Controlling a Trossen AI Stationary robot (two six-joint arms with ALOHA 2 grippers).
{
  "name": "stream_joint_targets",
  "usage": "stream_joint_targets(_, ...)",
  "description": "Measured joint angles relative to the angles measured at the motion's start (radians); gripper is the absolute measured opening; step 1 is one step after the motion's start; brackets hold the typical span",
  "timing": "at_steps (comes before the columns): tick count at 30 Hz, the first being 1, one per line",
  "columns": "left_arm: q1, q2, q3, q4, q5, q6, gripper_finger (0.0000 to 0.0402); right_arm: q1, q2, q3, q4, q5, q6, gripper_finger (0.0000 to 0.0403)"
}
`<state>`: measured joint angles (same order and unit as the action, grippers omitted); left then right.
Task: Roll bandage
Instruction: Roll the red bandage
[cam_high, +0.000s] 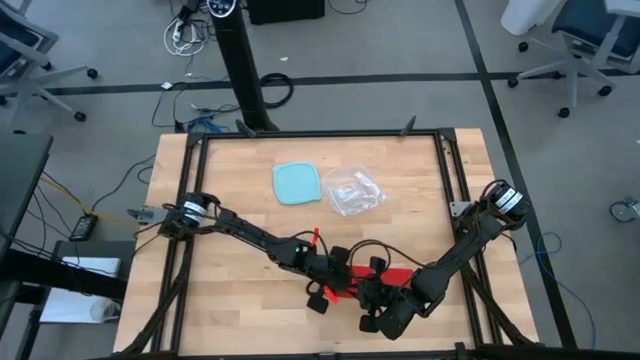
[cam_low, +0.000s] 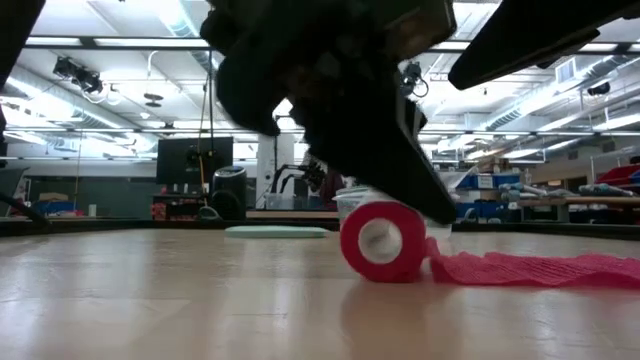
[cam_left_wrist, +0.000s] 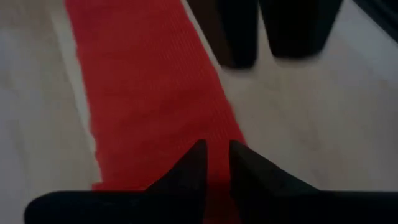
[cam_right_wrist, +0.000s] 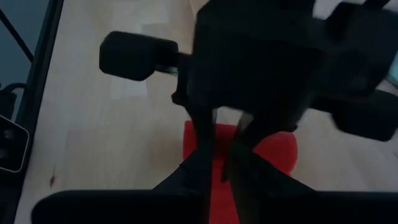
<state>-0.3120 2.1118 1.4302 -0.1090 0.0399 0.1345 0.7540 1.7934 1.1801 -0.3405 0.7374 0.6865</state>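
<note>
Where the two arms meet at the lower centre of the high view, the bandage (cam_low: 384, 241) stands on the table (cam_high: 230, 300) as a bright red, partly wound roll on edge, its netted loose end trailing flat toward the right of the low view. The left gripper (cam_left_wrist: 216, 163), reaching in from the frame's left, has its fingers narrowed above the red strip. The right gripper (cam_right_wrist: 219, 163), reaching from the right, is held above the bandage, nearly shut. No writing is legible.
</note>
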Motion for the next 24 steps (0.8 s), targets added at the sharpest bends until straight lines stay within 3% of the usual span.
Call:
stream_joint_targets(7,-0.002,-0.049,0.035,0.008,0.002,0.018,0.0072,0.018,-0.015,0.000,-0.006,0.043,-0.001,0.0050)
stream_joint_targets(18,-0.002,-0.079,0.130,-0.439,-0.079,0.039,0.0072,0.029,-0.029,0.000,-0.043,0.048,0.028,0.0047)
stream_joint_targets(24,-0.002,-0.079,0.096,-0.454,-0.094,0.021,0.0072,0.027,-0.029,0.000,-0.059,0.024,0.051,0.0035)
